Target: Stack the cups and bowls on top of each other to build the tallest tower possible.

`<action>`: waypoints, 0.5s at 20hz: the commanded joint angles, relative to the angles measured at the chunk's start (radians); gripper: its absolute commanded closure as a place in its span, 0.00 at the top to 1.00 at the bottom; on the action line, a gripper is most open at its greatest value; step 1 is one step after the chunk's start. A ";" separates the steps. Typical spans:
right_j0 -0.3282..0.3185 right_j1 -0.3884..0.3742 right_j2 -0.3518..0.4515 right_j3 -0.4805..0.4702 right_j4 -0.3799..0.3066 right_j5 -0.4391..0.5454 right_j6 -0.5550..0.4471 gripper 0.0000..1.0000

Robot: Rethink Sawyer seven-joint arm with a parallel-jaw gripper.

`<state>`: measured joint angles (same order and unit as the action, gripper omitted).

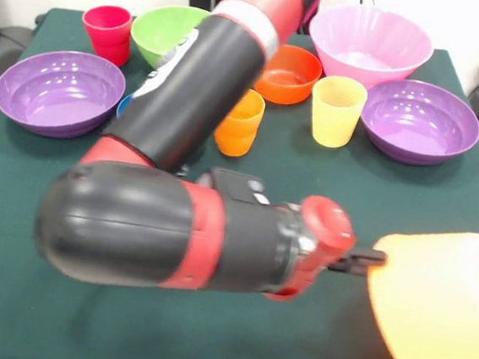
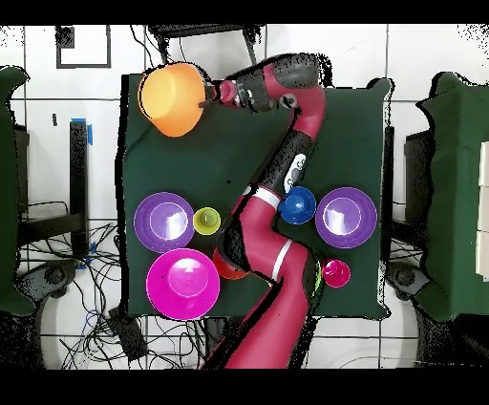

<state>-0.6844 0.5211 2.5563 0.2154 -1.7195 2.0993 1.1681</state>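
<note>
Overhead view is showing the jaws (image 2: pixel 204 97) pinching the rim of the big glossy yellow-orange plastic bowl (image 2: pixel 172 99), holding it tipped at the green counter's (image 2: pixel 353 134) corner. It is looking light, stiff and slippery, so a rim pinch seems best.

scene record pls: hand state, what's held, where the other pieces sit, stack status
hand: shut on yellow-orange bowl, held tilted at the table's corner
purple bowls: two, apart, one at each side
pink bowl: back row, alone
green bowl: beside red-pink cup
orange-red bowl: behind orange cup
yellow cup: upright, alone
blue bowl: mostly hidden by arm in front view
stack: none built yet
</note>
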 commanded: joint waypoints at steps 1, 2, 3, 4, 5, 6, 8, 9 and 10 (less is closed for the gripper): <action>-0.072 0.017 -0.283 -0.068 0.017 0.055 -0.115 0.00; -0.077 0.018 -0.291 -0.072 0.016 0.053 -0.130 0.00; -0.080 0.017 -0.296 -0.079 0.008 0.057 -0.149 0.00; -0.083 0.017 -0.303 -0.083 0.003 0.059 -0.154 0.00; -0.086 0.017 -0.310 -0.086 -0.001 0.061 -0.159 0.00; -0.089 0.017 -0.319 -0.086 -0.002 0.058 -0.163 0.00; -0.095 0.014 -0.342 -0.081 -0.003 0.052 -0.163 0.00; -0.096 0.011 -0.355 -0.075 0.002 0.039 -0.159 0.00; -0.097 0.008 -0.368 -0.069 0.007 0.027 -0.156 0.00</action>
<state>-0.7831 0.5213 2.4116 0.2244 -1.6683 2.1221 1.1681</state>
